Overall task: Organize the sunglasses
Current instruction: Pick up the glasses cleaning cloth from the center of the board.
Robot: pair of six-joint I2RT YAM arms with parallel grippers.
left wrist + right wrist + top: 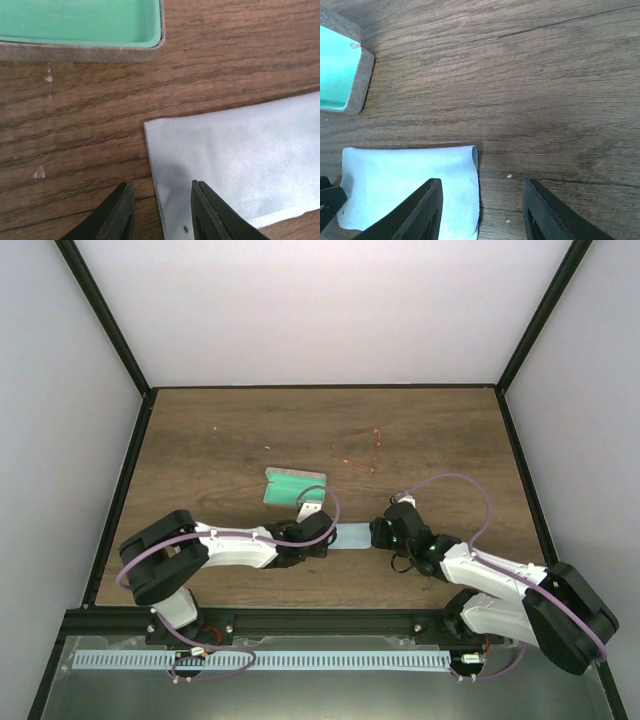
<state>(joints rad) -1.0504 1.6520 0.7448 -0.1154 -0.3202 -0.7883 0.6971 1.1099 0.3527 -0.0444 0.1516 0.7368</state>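
Left gripper (162, 202) part open, holding nothing. Its dark tapered fingers (207, 210) straddle one end of the pale blue cloth (240, 160), low over it; I judge I'm set to pinch that edge. Right gripper (482, 205) gapes wider, also empty, with one finger over the cloth's opposite end and the other over bare wood. Both ends bracketed reads to me as a two-handed fold or lift.

Cloth is soft and matte, mostly flat, its right-hand edge curled up a little. Just beyond the left fingers sits the open case (80, 51): grey felt-like wall, smooth green lining, rounded corner; what shows of the inside is bare.

Sunglasses (365, 452) lie well beyond both grippers, past the case. They are thin red wire on the grained brown table (200, 440), not yet cased.
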